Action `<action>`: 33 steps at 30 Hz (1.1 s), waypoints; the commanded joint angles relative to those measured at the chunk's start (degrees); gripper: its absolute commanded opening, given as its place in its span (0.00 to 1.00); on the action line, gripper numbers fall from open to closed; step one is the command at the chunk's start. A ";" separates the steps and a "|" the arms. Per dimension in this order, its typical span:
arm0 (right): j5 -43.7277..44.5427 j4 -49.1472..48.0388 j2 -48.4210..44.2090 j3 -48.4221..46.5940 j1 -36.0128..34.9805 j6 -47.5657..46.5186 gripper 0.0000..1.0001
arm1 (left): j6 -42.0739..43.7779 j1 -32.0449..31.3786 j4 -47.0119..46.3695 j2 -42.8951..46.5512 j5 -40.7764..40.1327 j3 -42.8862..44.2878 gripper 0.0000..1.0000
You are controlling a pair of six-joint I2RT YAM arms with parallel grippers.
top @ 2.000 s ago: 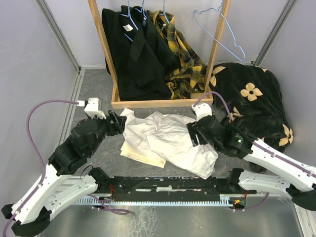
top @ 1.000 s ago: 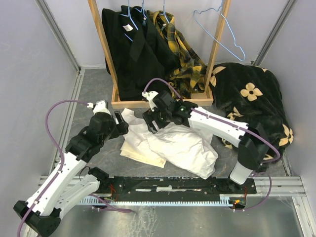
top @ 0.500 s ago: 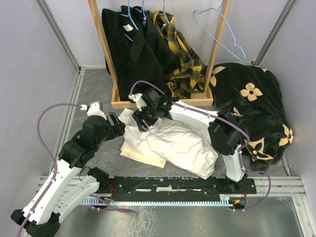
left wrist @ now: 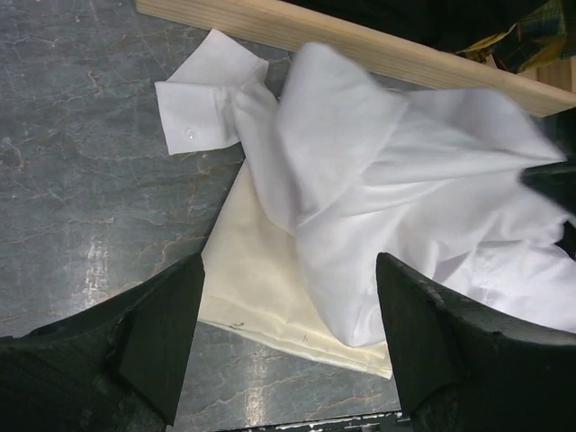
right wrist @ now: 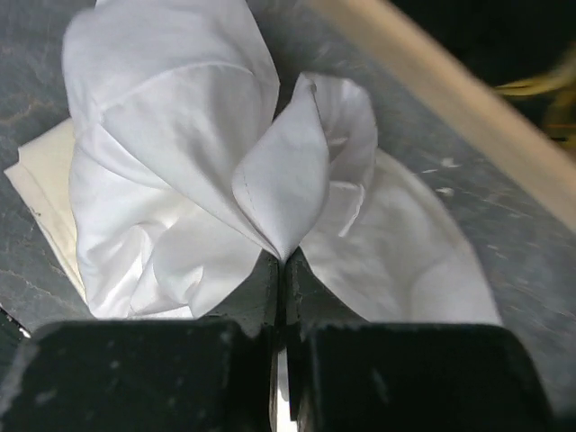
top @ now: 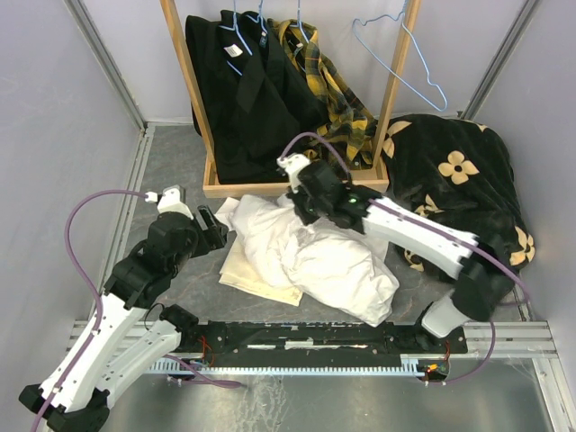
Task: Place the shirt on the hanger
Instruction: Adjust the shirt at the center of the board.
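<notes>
- A grey, marbled surface (top: 171,162) is seen underfoot, with a soft sheen of light on it.
- The space is closed in by pale lilac walls (top: 54,108), joined at the corners by slanted metal strips (top: 103,58).
- A wooden rack (top: 270,189) of light timber is set against the back wall, its uprights rising from a flat base.
- Black garments (top: 243,99) and a yellow-and-black plaid garment (top: 337,108) are hung inside the rack.
- A black blanket with cream flowers (top: 459,171) is heaped at the right.
- A ribbed metal rail (top: 297,387) is laid along the near edge.

Matt, thin cloth shirt (top: 328,261); mottled grey, faintly glossy table (top: 173,153).
</notes>
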State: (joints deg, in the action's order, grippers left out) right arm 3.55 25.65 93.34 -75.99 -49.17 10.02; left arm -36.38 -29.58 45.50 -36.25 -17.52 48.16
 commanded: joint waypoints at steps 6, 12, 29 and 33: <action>22.93 6.05 -20.77 -2.93 0.56 -8.21 0.00 | 3.19 0.31 -6.51 -0.77 3.28 -0.89 0.83; 22.61 15.82 -22.99 -12.49 0.44 -10.83 0.00 | 3.26 0.35 -7.63 -1.35 3.37 -1.29 0.82; -6.36 -4.32 -15.70 7.89 -26.58 6.45 0.63 | 2.81 0.29 -8.04 -2.83 0.96 -0.90 0.82; 8.13 1.88 -19.80 7.90 -26.51 5.86 0.75 | 2.49 0.27 -9.13 -3.75 1.98 -1.37 0.82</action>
State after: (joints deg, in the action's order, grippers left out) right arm 4.32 30.33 80.07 -66.35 -76.40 14.39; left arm -34.72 -29.58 40.07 -39.27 -15.11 46.63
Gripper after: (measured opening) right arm 0.717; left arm 0.822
